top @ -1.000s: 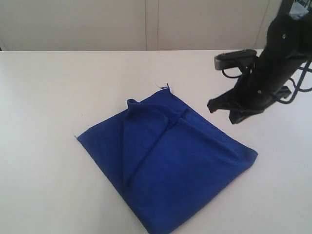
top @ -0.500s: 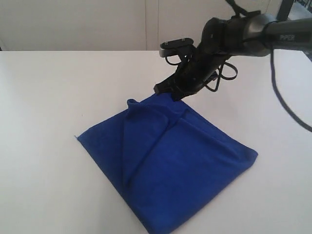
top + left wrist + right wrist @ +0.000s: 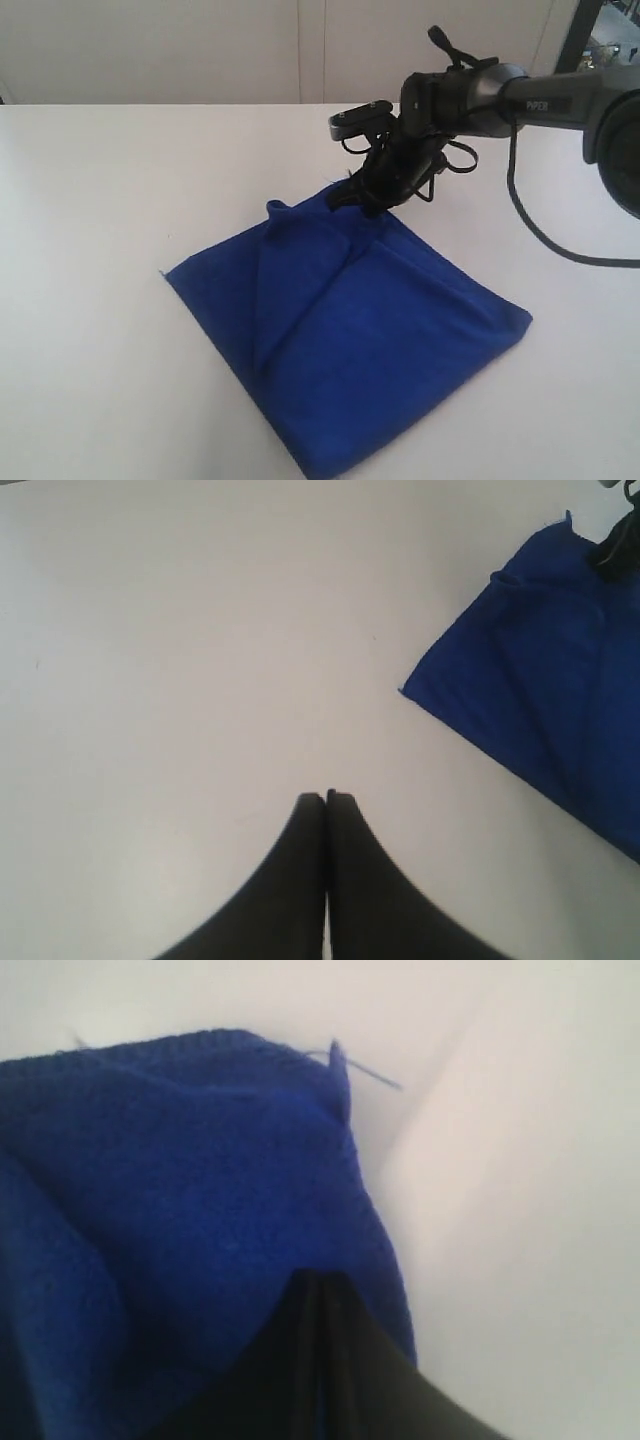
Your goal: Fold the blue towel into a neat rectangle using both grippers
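Exterior: blue towel (image 3: 350, 340) lies folded mid-surface (image 3: 100, 200). My right hand (image 3: 352, 200) is clenched, tips on the towel's far corner.
Left wrist: my left hand (image 3: 326, 798) is clenched and empty, well apart from the towel.
Right wrist: hand closed tight against the cloth near the loose thread (image 3: 375, 1075).

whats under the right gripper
The far corner of the blue towel lies under the shut right gripper, on the table. Whether it pinches cloth is hidden.
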You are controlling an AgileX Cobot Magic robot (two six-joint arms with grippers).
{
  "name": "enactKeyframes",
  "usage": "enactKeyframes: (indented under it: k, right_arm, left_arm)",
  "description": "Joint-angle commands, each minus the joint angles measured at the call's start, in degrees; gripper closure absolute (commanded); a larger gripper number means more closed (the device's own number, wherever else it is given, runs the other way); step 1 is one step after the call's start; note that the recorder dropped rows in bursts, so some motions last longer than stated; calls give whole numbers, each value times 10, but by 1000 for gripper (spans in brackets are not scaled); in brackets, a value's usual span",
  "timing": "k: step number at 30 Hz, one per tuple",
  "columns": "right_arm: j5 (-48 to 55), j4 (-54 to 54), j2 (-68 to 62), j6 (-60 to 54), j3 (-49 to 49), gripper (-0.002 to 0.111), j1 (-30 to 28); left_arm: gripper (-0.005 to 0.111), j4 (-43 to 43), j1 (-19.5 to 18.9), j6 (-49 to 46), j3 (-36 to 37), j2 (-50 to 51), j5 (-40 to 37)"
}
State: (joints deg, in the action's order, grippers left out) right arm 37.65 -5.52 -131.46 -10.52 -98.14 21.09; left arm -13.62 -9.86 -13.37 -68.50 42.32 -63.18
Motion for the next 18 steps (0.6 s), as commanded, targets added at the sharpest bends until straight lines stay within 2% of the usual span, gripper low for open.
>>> enactKeyframes:
  k: [1, 11, 18]
  right_arm:
    - [64, 114, -12, 74, 0, 108, -40]
    - [120, 193, -12, 201, -1, 108, -101]
    - [109, 192, 81, 213, -1, 108, -95]
  left_arm:
    - [107, -2, -2, 4, -3, -5, -6]
    - [107, -2, -2, 4, -3, -5, -6]
    - [107, -2, -2, 4, -3, -5, -6]
